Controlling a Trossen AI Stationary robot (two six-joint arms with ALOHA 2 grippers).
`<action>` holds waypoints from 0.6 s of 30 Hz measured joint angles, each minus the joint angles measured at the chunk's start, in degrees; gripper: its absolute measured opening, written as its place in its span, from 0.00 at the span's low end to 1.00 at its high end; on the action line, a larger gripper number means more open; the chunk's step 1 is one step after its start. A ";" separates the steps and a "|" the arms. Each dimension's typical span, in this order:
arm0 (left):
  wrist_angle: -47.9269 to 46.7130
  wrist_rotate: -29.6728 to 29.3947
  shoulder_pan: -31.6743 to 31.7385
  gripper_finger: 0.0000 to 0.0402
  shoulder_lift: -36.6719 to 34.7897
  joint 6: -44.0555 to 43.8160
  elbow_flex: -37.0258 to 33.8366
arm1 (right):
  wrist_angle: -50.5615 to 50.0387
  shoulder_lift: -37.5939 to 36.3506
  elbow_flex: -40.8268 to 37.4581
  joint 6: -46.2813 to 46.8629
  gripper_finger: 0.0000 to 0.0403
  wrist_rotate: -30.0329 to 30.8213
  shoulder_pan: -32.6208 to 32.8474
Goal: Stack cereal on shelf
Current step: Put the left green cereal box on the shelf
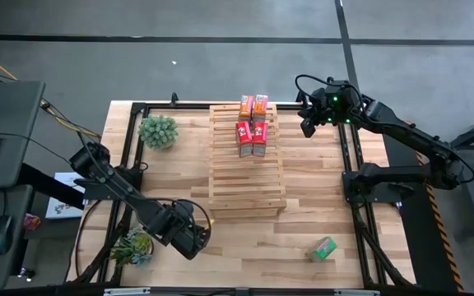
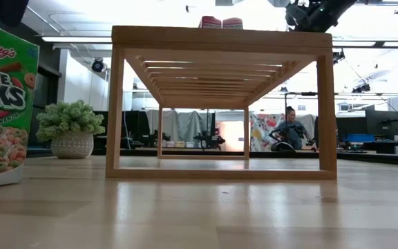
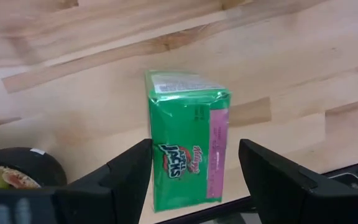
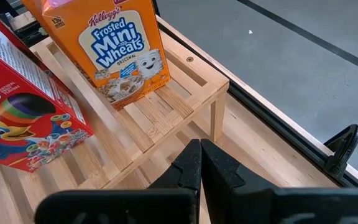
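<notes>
The light plank tabletop (image 1: 237,238) carried the slatted light-wood shelf (image 1: 246,185), with two orange (image 1: 253,104) and two red cereal boxes (image 1: 251,138) on its far end. A green cereal box (image 3: 185,140) stood between the left gripper's (image 3: 194,171) wide-spread fingers, ungripped. The right gripper (image 4: 201,165) hung pinched shut beside the shelf. A person (image 2: 290,126) sat in the office behind.

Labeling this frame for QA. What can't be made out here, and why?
- Left gripper: high view shows only the wrist over it; whether its open fingers touch the green box can't be told.
- That box: lower end cut off by the left wrist picture's edge.
- Boxes on the shelf: low view shows just two red tops; the shelf's top hides the rest.
- Second green box: cut off at the low view's left edge.
</notes>
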 joint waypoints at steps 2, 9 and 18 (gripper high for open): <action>-0.03 0.29 0.15 0.57 0.32 -0.23 -0.10 | -0.01 0.00 -0.01 0.00 0.00 -0.02 0.02; -0.46 0.85 0.19 0.57 1.55 0.64 -0.07 | 0.00 0.00 -0.02 -0.02 0.00 -0.01 0.00; 0.09 1.34 0.41 0.57 3.69 1.61 -0.06 | 0.03 0.00 -0.02 -0.43 0.00 0.00 0.00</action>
